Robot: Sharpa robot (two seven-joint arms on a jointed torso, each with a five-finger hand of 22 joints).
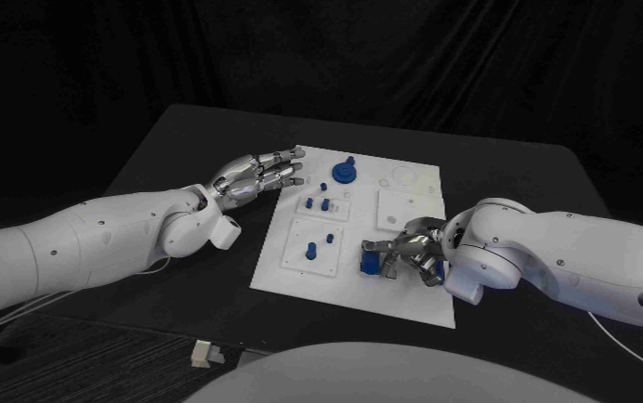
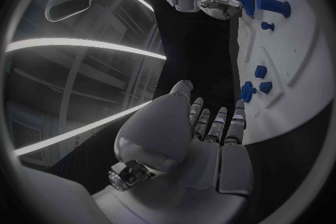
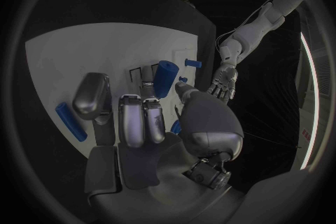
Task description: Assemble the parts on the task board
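While the board (image 1: 402, 296) lies in the middle of the table (image 1: 175, 134), assembly appears partly done. Near the board's far edge a round blue part (image 1: 346, 173) stands on the plate. Toward the left edge, small blue pegs (image 1: 319, 203) stand in a raised white block, and a further peg (image 1: 312, 252) stands in a second block nearer the front edge. The recesses by the far right corner (image 1: 409, 178) look unfilled, so further parts are judged to remain.

The right hand (image 1: 406, 254) is over the board near its front right corner, fingers curled around a blue block (image 1: 370, 264). In the right wrist view a blue cylinder (image 3: 164, 78) shows just past the fingertips (image 3: 133, 117) and a blue bar (image 3: 70, 121) lies on the board beside the hand. Whether the block is firmly clamped or merely touched cannot be told from these views.

The left hand (image 1: 257, 176) hovers beside the board's left edge, fingers extended and close together, holding nothing and not touching the board.

Judged status: several pegs seated; the block at the right hand is not yet placed.
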